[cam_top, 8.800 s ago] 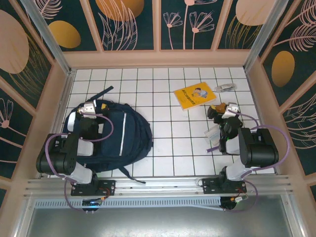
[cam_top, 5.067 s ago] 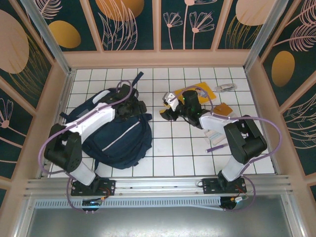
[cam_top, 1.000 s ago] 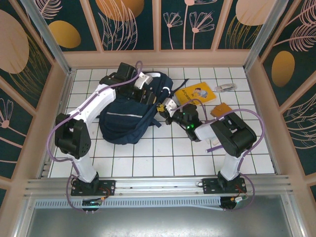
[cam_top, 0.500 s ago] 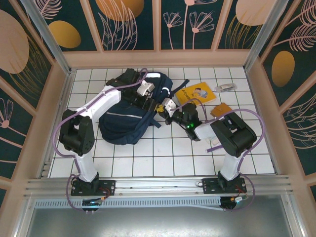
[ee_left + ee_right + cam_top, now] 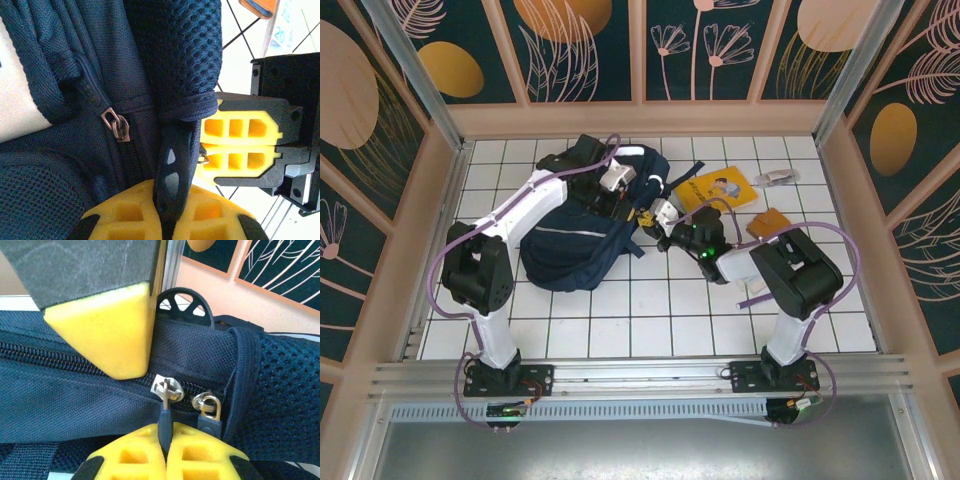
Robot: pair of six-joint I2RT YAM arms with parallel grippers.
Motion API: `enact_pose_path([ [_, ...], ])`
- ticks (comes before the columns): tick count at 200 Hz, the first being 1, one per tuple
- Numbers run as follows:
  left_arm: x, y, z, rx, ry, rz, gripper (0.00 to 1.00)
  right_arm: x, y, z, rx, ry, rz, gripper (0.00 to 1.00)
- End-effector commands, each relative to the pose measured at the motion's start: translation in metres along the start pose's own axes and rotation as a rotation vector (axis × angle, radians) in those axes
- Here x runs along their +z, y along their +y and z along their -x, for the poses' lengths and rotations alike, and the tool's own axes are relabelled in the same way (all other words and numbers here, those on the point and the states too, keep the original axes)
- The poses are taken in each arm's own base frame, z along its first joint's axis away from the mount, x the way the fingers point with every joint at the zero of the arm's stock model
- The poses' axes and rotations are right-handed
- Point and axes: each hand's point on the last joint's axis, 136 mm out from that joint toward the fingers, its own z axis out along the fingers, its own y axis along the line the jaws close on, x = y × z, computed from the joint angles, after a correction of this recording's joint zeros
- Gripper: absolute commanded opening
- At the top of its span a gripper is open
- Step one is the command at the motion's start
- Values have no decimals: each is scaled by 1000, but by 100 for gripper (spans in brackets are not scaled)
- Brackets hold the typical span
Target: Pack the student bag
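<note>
Large navy-blue fabric student bag [image 5: 570,250] lies left of centre on the white gridded tabletop [image 5: 670,310]. Left gripper [image 5: 167,212] is clamped on a dark rubber pull tab [image 5: 169,160]; right gripper [image 5: 165,440] pinches a dark slim zip puller [image 5: 163,421].

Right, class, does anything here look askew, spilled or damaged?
Nothing looks spilled or damaged. The student bag lies bunched up, with the left gripper and right gripper each shut on a pull tab.
</note>
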Motion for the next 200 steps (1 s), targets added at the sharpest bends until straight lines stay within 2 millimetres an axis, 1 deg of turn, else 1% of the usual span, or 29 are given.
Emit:
enact_pose_path([
  [1, -17, -9, 19, 1, -64, -55, 0, -2, 8, 9, -66, -18, 55, 0],
  [14, -17, -8, 21, -7, -69, -53, 0, -3, 11, 9, -75, -18, 60, 0],
  [34, -16, -9, 24, -28, -64, -65, 0, 0, 24, 10, -113, -9, 92, 0],
  [50, -18, -16, 29, -39, -83, -105, 0, 5, 37, 9, -125, -1, 127, 0],
  [69, -22, -30, 32, -31, -99, -184, 0, 8, 44, 9, -116, -6, 144, 0],
  [85, -24, -34, 28, -30, -93, -224, 1, 9, 43, 10, -100, -17, 138, 0],
  [103, -22, -27, 23, -49, -88, -215, 1, 10, 43, 12, -95, -24, 141, 0],
  [121, -19, -24, 19, -69, -84, -217, 1, 10, 44, 13, -92, -27, 143, 0],
  [125, -18, -24, 19, -70, -84, -224, 3, 11, 44, 13, -88, -27, 141, 0],
  [135, -18, -28, 18, -71, -84, -247, 11, 10, 43, 13, -79, -30, 138, 0],
  [151, -17, -29, 15, -76, -85, -265, 15, 10, 42, 13, -63, -38, 135, 0],
  [173, -12, -28, 9, -90, -83, -277, 14, 10, 43, 13, -51, -43, 139, 0],
  [187, -8, -25, 6, -103, -73, -280, 7, 9, 43, 13, -48, -43, 138, 0],
  [193, -8, -24, 6, -105, -73, -275, 7, 9, 43, 13, -48, -41, 136, 0],
  [200, -7, -23, 6, -108, -73, -271, 9, 9, 43, 12, -51, -39, 137, 0],
])
